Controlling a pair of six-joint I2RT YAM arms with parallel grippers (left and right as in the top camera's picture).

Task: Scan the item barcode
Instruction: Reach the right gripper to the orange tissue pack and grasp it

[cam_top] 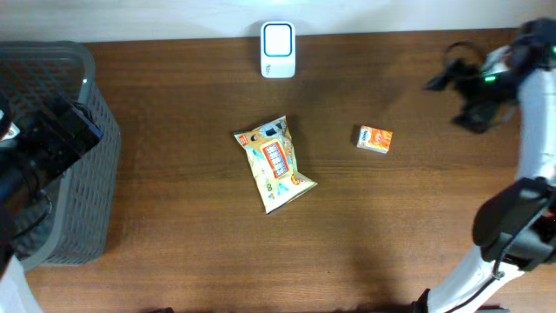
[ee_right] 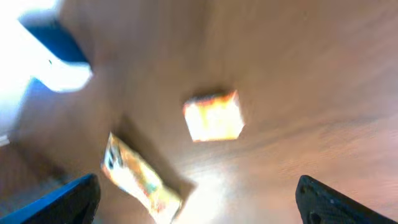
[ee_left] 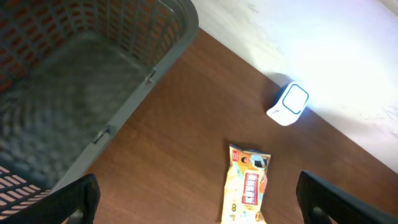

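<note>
1. Hovering above the grey basket (cam_top: 61, 209), the left gripper (ee_left: 199, 208) is released and empty.
2. Mid-counter (cam_top: 174, 261), the snack bag (cam_top: 276, 163) lies flat, near the scanner (cam_top: 278, 49).
3. An orange box (cam_top: 374, 138) lies beside the bag, apart from it.
4. At far right, the right gripper (ee_right: 199, 205) gapes wide, grasping nothing.
5. With neither item lifted toward the scanner, pick-up and scan appear not yet done.

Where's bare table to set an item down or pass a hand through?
Bare wood: between the basket and the snack bag; the front strip below the bag and the small box. Narrower: between the scanner and the bag, and between bag and box.
</note>
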